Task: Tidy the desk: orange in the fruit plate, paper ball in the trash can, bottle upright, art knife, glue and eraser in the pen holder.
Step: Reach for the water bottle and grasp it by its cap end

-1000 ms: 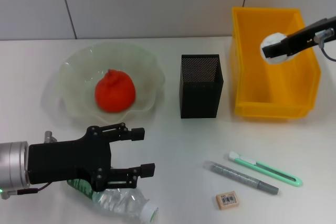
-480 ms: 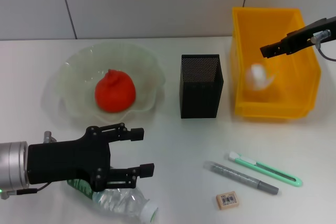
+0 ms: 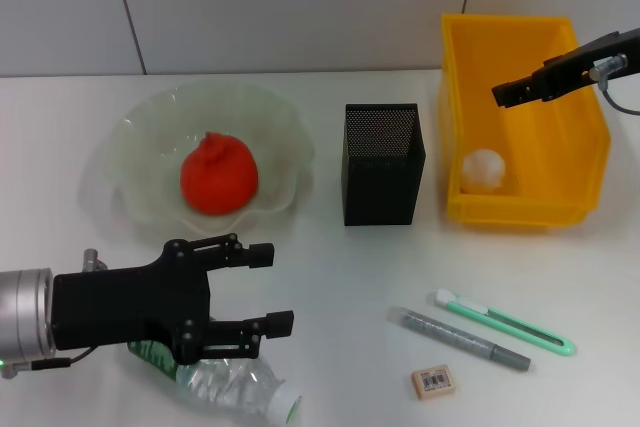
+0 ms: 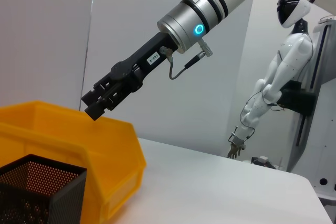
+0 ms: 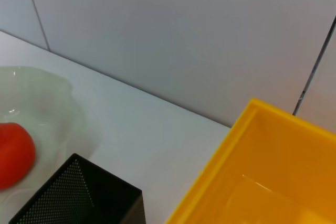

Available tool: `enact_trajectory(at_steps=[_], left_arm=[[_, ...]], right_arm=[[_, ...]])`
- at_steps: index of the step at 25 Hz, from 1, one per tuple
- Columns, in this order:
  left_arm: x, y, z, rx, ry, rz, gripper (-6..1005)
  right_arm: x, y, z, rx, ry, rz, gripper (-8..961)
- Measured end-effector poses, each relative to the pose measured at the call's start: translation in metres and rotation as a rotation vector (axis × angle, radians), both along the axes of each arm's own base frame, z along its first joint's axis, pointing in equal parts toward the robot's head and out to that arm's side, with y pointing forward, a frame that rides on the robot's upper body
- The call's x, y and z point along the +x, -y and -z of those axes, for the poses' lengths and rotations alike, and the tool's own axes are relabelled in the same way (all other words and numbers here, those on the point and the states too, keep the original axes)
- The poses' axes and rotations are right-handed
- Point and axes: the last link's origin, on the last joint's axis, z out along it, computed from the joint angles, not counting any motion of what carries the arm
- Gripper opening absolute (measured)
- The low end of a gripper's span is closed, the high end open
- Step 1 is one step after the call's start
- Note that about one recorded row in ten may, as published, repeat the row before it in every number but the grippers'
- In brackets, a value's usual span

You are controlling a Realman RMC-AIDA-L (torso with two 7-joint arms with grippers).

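Note:
The white paper ball (image 3: 484, 168) lies on the floor of the yellow trash can (image 3: 580, 162). Above the can hangs my right gripper (image 3: 503, 95), open and holding nothing; the left wrist view shows it (image 4: 93, 106) over the can's rim (image 4: 79, 129). The orange (image 3: 218, 176) sits in the translucent fruit plate (image 3: 140, 132). My left gripper (image 3: 272, 290) is open at the front left, just above the clear bottle (image 3: 240, 387) lying on its side. The green art knife (image 3: 505, 323), grey glue (image 3: 460, 339) and eraser (image 3: 433, 381) lie at the front right. The black mesh pen holder (image 3: 383, 163) stands mid-table.
The pen holder stands close to the left wall of the trash can. A white wall (image 3: 300, 7) runs behind the table. In the left wrist view a white humanoid robot (image 4: 273, 82) stands beyond the far table edge.
My right gripper has let go of the paper ball, which dropped from its fingers into the trash can. The left arm has not moved.

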Motion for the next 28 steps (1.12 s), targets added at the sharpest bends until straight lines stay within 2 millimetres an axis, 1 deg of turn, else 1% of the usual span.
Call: enact_trajectory(at_steps=[8,10,13,15,16,17,20,21,22,23,26,27,28], left_arm=[[0.001,0.000,0.000,-0.001,0.000,0.002,792],[0.001,-0.001,0.000,0.000,0.000,0.004,792],[0.001,-0.001,0.000,0.000,0.000,0.005,792],[0.001,-0.001,0.000,0.000,0.000,0.005,792],[0.001,-0.001,-0.001,0.000,-0.001,0.006,792],[0.001,-0.001,-0.001,0.001,-0.001,0.006,792],[0.001,-0.001,-0.001,0.001,-0.001,0.006,792],[0.001,-0.001,-0.001,0.001,-0.001,0.006,792],[0.001,-0.001,-0.001,0.001,-0.001,0.006,792],[0.001,-0.001,-0.001,0.001,-0.001,0.006,792],[0.000,-0.001,-0.002,-0.002,-0.002,0.003,792],[0.000,-0.001,-0.002,-0.003,-0.001,0.001,792],[0.000,-0.001,-0.002,-0.003,-0.001,0.001,792]], right_arm=[[-0.001,0.000,0.000,0.002,-0.007,-0.003,784],[-0.003,0.001,0.000,0.000,-0.038,-0.022,784],[-0.012,0.009,-0.003,-0.018,-0.159,-0.114,784],[-0.017,0.019,-0.008,-0.039,-0.264,-0.206,784],[-0.018,0.028,-0.010,-0.069,-0.343,-0.282,784],[-0.018,0.028,-0.010,-0.069,-0.343,-0.282,784],[-0.007,0.046,-0.007,-0.164,-0.456,-0.391,784],[-0.001,0.051,-0.006,-0.193,-0.488,-0.415,784],[0.013,0.062,-0.004,-0.252,-0.556,-0.469,784],[0.013,0.062,-0.004,-0.252,-0.556,-0.469,784],[0.036,0.077,0.002,-0.316,-0.615,-0.519,784],[0.050,0.088,0.006,-0.353,-0.640,-0.551,784],[0.050,0.088,0.006,-0.353,-0.640,-0.551,784]])
